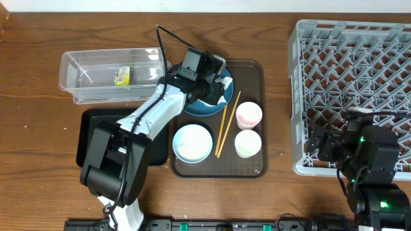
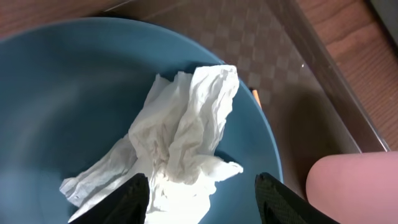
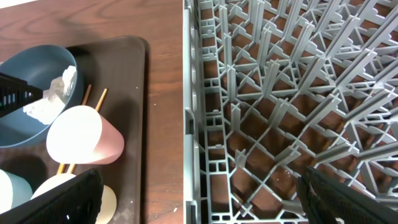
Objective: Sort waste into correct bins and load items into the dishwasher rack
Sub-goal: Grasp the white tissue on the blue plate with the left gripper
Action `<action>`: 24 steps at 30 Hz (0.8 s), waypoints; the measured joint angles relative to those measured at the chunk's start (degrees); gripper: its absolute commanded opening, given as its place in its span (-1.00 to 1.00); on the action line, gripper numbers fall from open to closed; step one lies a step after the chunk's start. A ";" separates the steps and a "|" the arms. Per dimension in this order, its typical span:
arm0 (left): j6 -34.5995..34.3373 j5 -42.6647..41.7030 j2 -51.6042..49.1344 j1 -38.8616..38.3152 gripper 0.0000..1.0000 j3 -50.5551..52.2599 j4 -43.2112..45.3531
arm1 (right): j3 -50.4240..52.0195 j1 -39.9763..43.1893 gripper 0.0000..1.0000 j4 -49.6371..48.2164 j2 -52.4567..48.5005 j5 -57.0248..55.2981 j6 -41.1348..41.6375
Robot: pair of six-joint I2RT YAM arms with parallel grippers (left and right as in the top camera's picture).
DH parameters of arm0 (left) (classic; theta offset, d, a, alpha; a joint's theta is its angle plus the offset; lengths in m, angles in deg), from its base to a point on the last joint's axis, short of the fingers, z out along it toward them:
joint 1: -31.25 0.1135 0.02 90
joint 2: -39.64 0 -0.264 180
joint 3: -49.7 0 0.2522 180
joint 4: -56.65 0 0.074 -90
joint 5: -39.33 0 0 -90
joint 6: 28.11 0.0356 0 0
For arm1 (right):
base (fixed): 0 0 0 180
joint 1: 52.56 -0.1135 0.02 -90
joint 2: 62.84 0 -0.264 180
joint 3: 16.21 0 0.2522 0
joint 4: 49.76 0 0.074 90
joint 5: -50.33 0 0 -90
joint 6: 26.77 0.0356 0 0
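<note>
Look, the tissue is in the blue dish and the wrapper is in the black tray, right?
Not quite. The tissue does lie in the blue dish, but the wrapper sits in the clear tub instead. The overhead view shows it.

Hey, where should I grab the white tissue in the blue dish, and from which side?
Grip the tissue at its raised, crumpled middle ridge, straight down from above. Its edges lie flat against the blue dish, but the creased hump stands up. The left gripper hangs over it, jaws open on either side.
</note>
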 measured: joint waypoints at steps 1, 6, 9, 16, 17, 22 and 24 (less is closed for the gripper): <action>0.00 0.00 -0.15 0.00 0.16 0.00 0.13 | 0.00 0.00 0.96 0.04 0.00 0.00 0.00; 0.00 0.00 -2.12 0.00 0.16 0.00 1.64 | 0.00 0.00 0.97 0.17 0.00 0.00 0.00; 0.00 0.00 -4.15 0.00 0.13 0.00 1.70 | 0.00 0.00 0.96 0.15 0.00 0.00 0.00; -0.20 0.15 -7.10 0.00 -0.88 0.00 1.36 | 0.00 0.00 0.96 0.17 0.00 0.00 0.00; -0.13 0.13 -7.10 0.00 -0.88 0.00 1.25 | 0.00 0.00 0.97 0.17 0.00 0.00 0.00; 0.02 0.26 -6.38 0.04 -0.88 0.02 -2.38 | 0.00 0.00 0.96 0.17 0.00 0.00 0.00; 0.00 0.96 -5.20 0.22 -0.88 0.07 -4.42 | -0.02 0.00 0.96 0.20 0.00 0.00 0.00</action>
